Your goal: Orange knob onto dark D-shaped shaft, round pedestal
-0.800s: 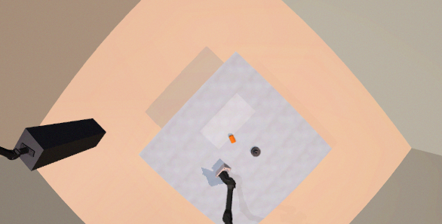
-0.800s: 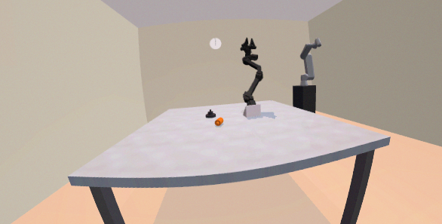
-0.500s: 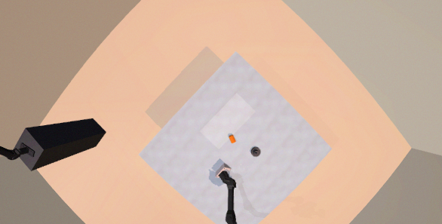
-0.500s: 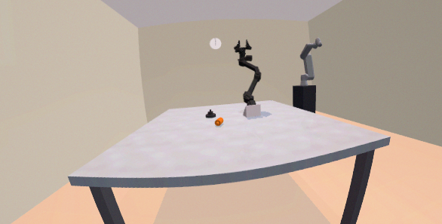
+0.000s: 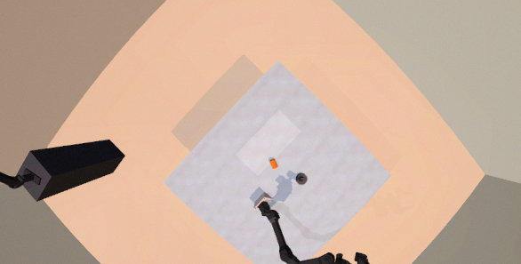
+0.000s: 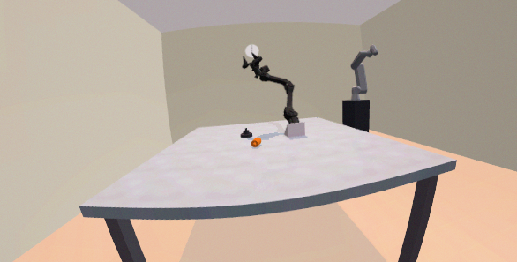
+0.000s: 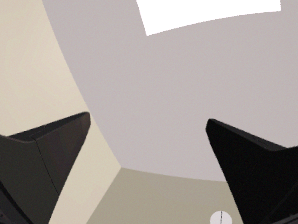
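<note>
The orange knob [image 5: 274,164] [image 6: 256,142] lies on its side on the table, with one round end facing the exterior camera. The dark round pedestal [image 5: 301,179] [image 6: 246,134] stands a short way from it, with its shaft [image 6: 246,129] upright and bare. The shaft's flat side cannot be made out. My gripper [image 6: 248,56] [image 7: 149,121] is wide open and empty, raised high above the table and tilted upward. The wrist view shows only walls and ceiling between and around the fingers, with no knob or pedestal.
The table [image 5: 338,148] [image 6: 185,183] carries the arm's pale base block [image 6: 295,130], behind and to the right of the knob in the exterior view. A second, grey arm [image 6: 361,77] stands on a black stand [image 6: 355,114] beyond the table.
</note>
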`<state>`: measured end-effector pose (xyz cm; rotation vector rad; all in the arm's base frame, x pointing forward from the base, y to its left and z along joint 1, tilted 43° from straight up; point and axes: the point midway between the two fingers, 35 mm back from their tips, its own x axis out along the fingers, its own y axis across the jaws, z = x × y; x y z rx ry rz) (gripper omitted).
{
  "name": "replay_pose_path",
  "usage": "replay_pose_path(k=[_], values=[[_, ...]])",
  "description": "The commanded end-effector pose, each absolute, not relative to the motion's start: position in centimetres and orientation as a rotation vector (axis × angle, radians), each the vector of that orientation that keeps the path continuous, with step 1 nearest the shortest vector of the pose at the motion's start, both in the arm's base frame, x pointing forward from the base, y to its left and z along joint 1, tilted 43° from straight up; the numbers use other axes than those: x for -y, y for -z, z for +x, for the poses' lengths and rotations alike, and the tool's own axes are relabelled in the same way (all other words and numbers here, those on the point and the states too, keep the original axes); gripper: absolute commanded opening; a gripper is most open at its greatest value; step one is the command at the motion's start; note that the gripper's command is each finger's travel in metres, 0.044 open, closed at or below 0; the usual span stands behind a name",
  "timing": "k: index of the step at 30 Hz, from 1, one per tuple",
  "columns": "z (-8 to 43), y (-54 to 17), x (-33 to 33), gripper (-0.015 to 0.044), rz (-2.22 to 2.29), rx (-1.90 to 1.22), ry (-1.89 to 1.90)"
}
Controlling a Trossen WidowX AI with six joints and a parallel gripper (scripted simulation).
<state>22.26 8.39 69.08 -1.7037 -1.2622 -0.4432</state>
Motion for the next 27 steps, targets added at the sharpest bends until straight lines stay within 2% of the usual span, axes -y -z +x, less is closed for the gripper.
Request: replay_pose_path(k=[1, 9, 15, 21, 27], values=[[28.8, -65.6, -9.6, 0.0440, -1.571, 1.115, 0.218], [40.8, -54.7, -13.3, 0.0440, -1.317, 0.698, -0.184], [46.7, -43.8, -16.4, 0.0440, -1.163, 0.323, -0.403], [49.1, -31.7, -19.2, 0.0440, -1.047, -0.078, -0.557], [47.8, -19.2, -21.0, 0.0440, -0.985, -0.508, -0.639]])
